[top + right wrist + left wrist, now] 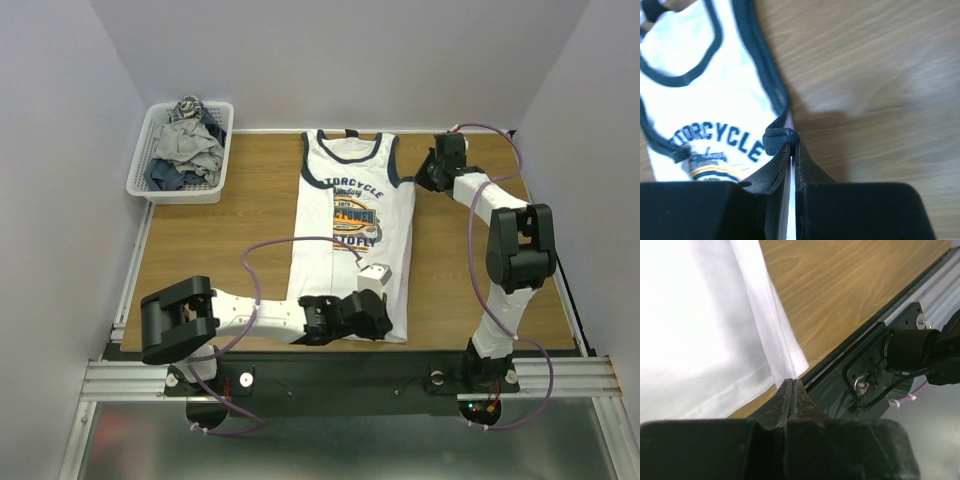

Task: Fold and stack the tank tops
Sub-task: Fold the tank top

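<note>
A white tank top point(350, 250) with navy trim and an orange-black "Motorcycle" print lies with its left side folded in over part of the print and its right edge held up, face up, in the middle of the table, neck at the far side. My left gripper point(388, 322) is at its near right hem corner. In the left wrist view the jaws point(791, 382) are pressed shut with the white hem corner point(796, 367) ending right at their tips. My right gripper point(421, 180) is at the right armhole. In the right wrist view it point(794, 141) is shut on the bunched navy trim point(779, 140), with white cloth between the fingers.
A white mesh basket point(140, 180) with several crumpled garments point(190, 145) stands at the far left corner. Bare wooden table point(220, 230) lies on both sides of the tank top. The black metal front rail point(860, 350) runs close behind the left gripper.
</note>
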Tool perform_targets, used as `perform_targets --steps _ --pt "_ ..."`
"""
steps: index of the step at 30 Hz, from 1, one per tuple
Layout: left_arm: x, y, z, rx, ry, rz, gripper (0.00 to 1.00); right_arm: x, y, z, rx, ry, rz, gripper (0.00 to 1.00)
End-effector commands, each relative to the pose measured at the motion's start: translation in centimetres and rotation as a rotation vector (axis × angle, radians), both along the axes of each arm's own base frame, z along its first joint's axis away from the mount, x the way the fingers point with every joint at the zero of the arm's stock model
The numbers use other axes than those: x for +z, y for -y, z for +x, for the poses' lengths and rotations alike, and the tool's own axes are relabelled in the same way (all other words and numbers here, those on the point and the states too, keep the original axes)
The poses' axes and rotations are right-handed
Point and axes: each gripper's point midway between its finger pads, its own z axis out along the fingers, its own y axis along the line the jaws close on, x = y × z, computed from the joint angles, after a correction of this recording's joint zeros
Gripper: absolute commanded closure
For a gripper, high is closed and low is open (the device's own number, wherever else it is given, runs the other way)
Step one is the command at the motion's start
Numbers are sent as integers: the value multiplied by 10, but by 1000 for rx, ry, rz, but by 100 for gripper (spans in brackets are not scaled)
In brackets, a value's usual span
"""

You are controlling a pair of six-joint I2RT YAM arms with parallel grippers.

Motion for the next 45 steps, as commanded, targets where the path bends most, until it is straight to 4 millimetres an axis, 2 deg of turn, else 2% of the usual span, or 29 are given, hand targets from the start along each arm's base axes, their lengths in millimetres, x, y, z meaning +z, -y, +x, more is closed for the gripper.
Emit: perform_targets --steps 1,3,4,5,14,23,34,45 --pt "22 -15 14 109 7 -83 100 38 -33 18 31 101 51 100" --pt "19 -25 17 151 -3 -81 100 41 -48 22 48 108 60 100" --pt "23 -30 19 164 -3 -91 100 35 -52 24 53 100 64 100" --pt "15 -38 18 174 -6 -70 100 36 -61 25 62 100 73 100" --pt "-8 -77 18 289 -67 -9 100 25 -114 37 108 91 120 100" --pt "-20 -103 17 357 -93 44 100 14 -153 40 138 82 121 99" --pt "-38 -122 11 382 -127 116 100 4 -177 44 154 78 115 99" --pt "-41 -132 8 390 -132 138 100 1 -192 44 168 78 112 96"
